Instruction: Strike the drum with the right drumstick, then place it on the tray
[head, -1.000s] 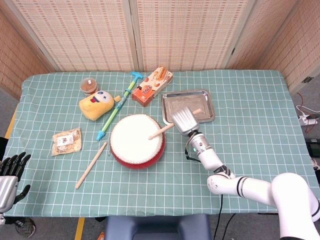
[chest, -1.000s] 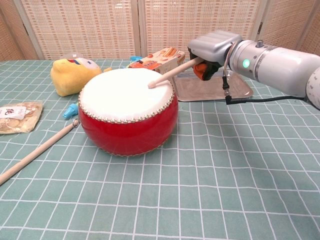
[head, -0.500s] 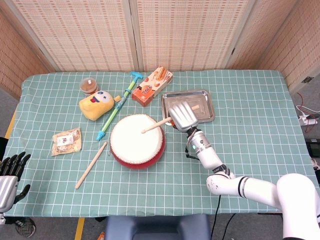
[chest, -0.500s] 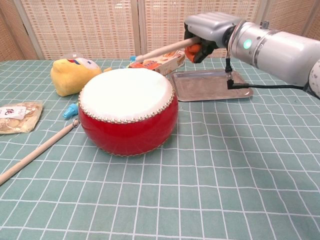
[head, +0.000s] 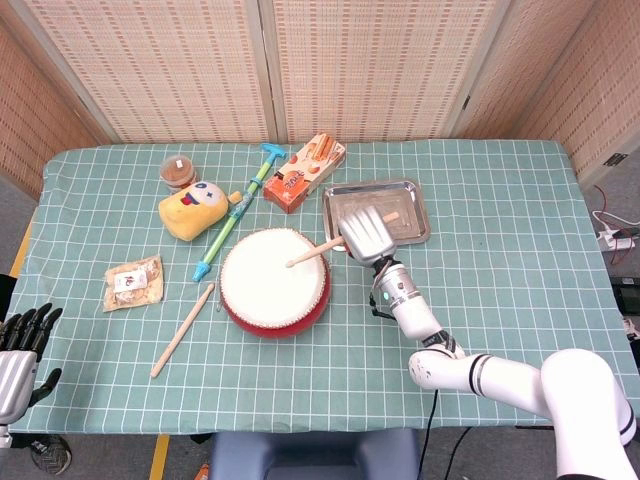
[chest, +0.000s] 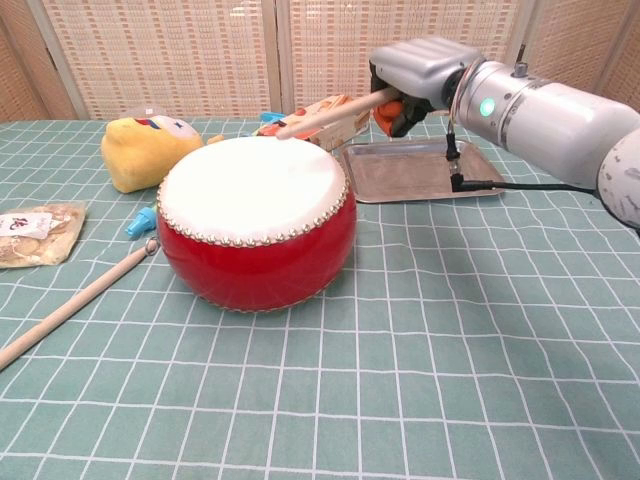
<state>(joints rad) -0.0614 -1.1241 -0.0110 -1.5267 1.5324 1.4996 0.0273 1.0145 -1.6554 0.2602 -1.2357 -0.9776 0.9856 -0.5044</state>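
Note:
A red drum (head: 274, 281) (chest: 253, 220) with a white skin stands mid-table. My right hand (head: 367, 235) (chest: 415, 80) grips a wooden drumstick (head: 314, 253) (chest: 330, 112) at the drum's right rim. The stick slants left and down, its tip held a little above the skin. Behind that hand lies the metal tray (head: 413, 208) (chest: 420, 170). A second drumstick (head: 183, 329) (chest: 75, 302) rests on the cloth left of the drum. My left hand (head: 22, 345) hangs off the table's lower left corner, fingers apart and holding nothing.
Behind the drum lie a yellow plush toy (head: 194, 208) (chest: 147, 150), a blue-green toy stick (head: 234, 213), an orange snack box (head: 304, 172) and a brown-lidded cup (head: 179, 171). A snack packet (head: 133, 282) (chest: 33, 232) sits at the left.
The right hand lifted the drumstick off the skin, raised it high, and has now tipped it back down toward the drum. The left hand has not moved.

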